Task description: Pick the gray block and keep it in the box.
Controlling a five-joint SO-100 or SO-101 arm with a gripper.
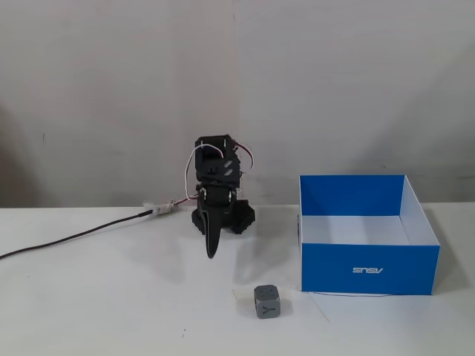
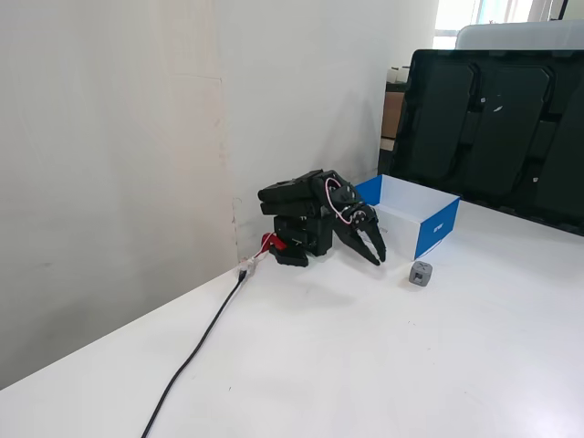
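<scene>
The gray block (image 1: 267,301) is a small dark cube with a faint letter mark. It sits on the white table just left of the box's front corner, and also shows in the other fixed view (image 2: 421,273). The blue box (image 1: 369,267) stands open, white inside and empty, with a white logo on its front wall; it shows behind the arm in the other fixed view (image 2: 439,228). My gripper (image 1: 211,251) hangs folded at the arm's base, pointing down with its jaws together and nothing in it. It is behind and to the left of the block (image 2: 374,254).
A black cable (image 1: 74,237) runs from the arm's base across the table to the left (image 2: 201,342). A large dark plastic bin stands past the box. A wall is close behind the arm.
</scene>
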